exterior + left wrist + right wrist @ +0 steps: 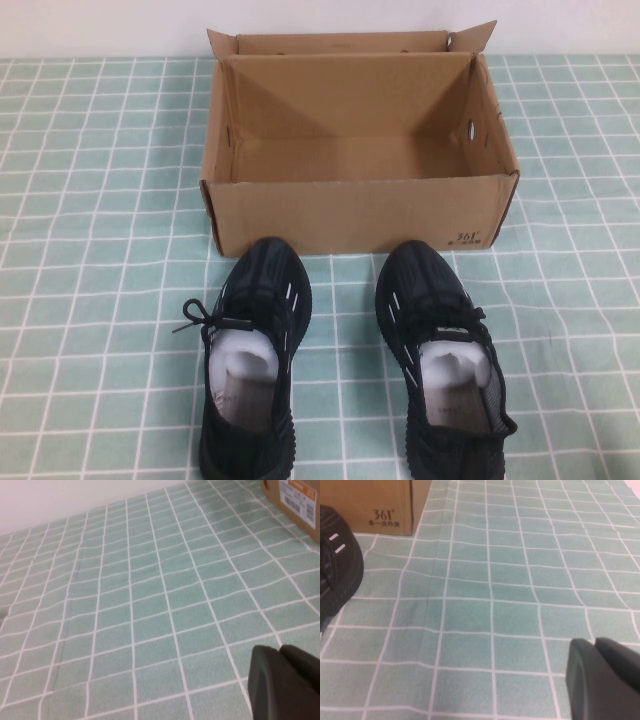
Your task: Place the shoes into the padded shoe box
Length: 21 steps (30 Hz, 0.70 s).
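Shoes: 2 of them, left shoe point(250, 365) and right shoe point(442, 365), lower middle of the high view, long axes pointing up at the box point(355, 215). Left gripper point(285, 682) and right gripper point(602, 677) sit off to their sides; both are shut on nothing. Right looks nearer.

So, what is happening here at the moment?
Nothing is being handled yet. The two black shoes, one on the left and one on the right, stand side by side on the green checked cloth, toes toward the open cardboard box, which holds nothing. The left pincer and the right pincer each hang over bare cloth out at the sides, holding nothing.
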Available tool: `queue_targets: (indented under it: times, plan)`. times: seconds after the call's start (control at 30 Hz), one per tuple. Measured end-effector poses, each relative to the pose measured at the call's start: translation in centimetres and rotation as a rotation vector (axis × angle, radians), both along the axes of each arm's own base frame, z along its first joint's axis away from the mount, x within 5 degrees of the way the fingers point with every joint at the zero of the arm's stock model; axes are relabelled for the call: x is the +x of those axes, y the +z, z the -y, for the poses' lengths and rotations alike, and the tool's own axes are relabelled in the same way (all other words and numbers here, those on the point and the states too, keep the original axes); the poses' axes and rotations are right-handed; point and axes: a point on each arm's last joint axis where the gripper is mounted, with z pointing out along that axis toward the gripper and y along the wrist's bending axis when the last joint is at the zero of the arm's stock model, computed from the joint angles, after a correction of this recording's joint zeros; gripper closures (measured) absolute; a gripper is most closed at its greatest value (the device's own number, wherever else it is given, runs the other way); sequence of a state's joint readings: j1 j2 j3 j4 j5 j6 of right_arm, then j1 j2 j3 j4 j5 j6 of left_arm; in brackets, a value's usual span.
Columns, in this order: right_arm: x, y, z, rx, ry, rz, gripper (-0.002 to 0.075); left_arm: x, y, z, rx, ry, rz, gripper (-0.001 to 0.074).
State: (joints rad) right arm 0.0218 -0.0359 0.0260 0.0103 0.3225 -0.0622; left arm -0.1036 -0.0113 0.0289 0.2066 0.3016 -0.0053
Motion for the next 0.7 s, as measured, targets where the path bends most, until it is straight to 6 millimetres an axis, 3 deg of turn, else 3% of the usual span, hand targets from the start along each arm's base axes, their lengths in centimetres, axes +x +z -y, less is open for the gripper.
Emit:
queue_targets:
  times: [0.2,0.33,0.5,0.7]
  plan:
    - [0.0,0.1,0.0,0.019,0.001,0.01,0.0734,0.0,0.2,0.0,-0.002,-0.005,0.023,0.0739]
    - [0.2,1.2,0.0,0.038,-0.007,0.129,0.0734,0.1,0.8,0.2,-0.008,-0.019,0.091,0.0739]
    - [0.0,4.1,0.3,0.071,-0.034,0.45,0.0734,0.2,2.8,0.6,-0.03,-0.065,0.311,0.0739]
    - [-1.6,7.4,1.0,0.126,-0.086,0.862,0.0734,-0.8,6.1,1.2,-0.07,-0.145,0.68,0.0739]
